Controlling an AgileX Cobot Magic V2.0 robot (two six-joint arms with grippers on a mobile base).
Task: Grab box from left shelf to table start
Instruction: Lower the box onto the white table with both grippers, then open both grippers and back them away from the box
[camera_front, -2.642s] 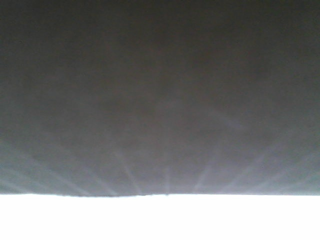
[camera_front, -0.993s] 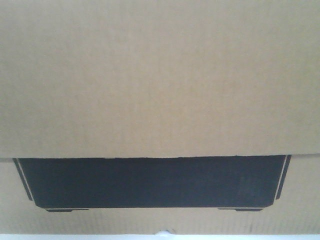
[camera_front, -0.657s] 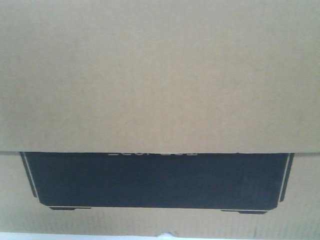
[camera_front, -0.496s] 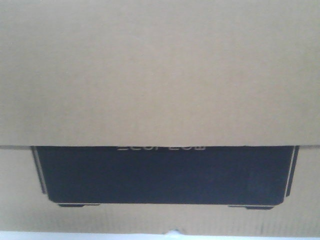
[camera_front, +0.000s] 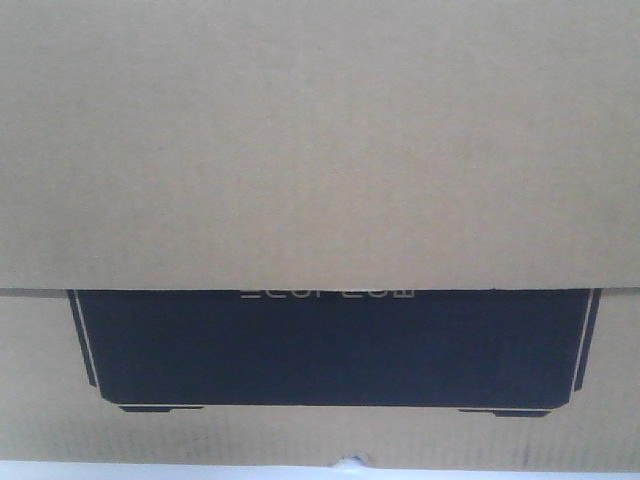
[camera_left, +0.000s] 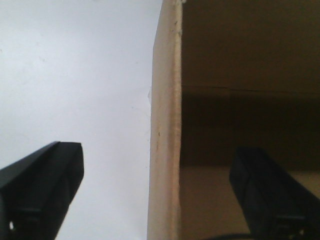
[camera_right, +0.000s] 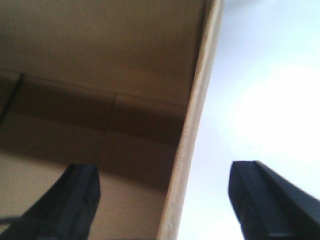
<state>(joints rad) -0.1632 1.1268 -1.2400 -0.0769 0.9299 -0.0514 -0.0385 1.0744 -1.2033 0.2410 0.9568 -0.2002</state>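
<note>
Now the front view is filled by the box (camera_front: 320, 150), its black panel (camera_front: 330, 350) lying wide from side to side. An upright box wall is straddled, without visible contact, by the wide-open left gripper (camera_left: 155, 195) and the equally spread right gripper (camera_right: 170, 200).

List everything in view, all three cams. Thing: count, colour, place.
box: 1, brown cardboard, fills front view; one wall edge-on in each wrist view
black panel: 1, black with thin pale edging and pale lettering, low on the box's front
table: 1, white, outside the box wall in both wrist views; thin strip under the box in front view
left pincer: 1, black, open, fingers straddling a box wall
right pincer: 1, black, open, fingers straddling a box wall
</note>
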